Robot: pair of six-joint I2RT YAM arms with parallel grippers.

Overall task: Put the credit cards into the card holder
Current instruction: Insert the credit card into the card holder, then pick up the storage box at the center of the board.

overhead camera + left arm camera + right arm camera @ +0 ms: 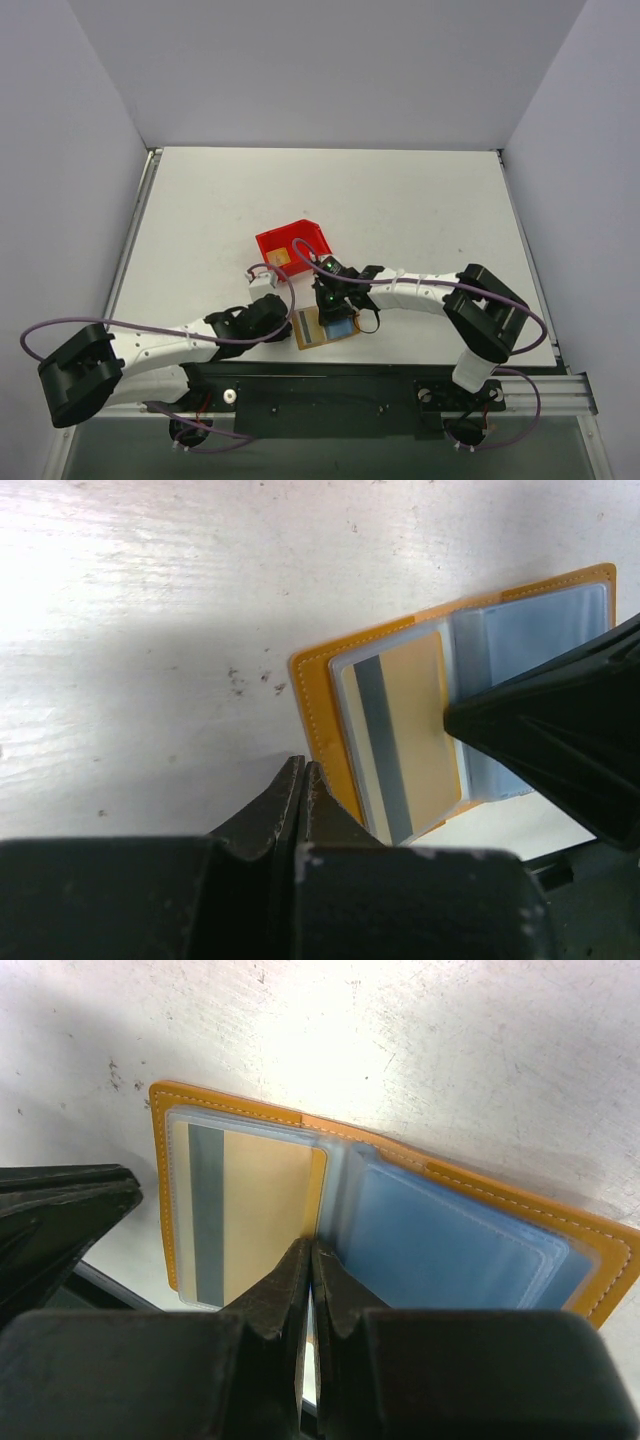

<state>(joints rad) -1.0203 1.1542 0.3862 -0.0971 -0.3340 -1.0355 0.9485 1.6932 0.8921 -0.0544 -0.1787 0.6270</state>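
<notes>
Near the front edge of the white table [420,220], between the two arms, the orange card holder [312,695] lies opened flat with its inner side up. One half carries a clear sleeve, and a golden credit card [262,1215] with a grey stripe along one long edge sits inside it, nearly filling it. The other half shows a stack of pale blue sleeves [440,1245].

The right gripper [311,1252] has its fingers pressed together with nothing between them. Its tips come down on the fold, right at the inner edge of the sleeve that holds the card.

The left gripper [303,772] is also closed and empty. Its tips are low over the table just beside the holder's outer orange border, on the card's side. Whether they touch the border cannot be told.

Beyond the holder, farther from the arms, stands a small red bin [305,238]. A tan card [281,257] lies inside it, well apart from both grippers.
</notes>
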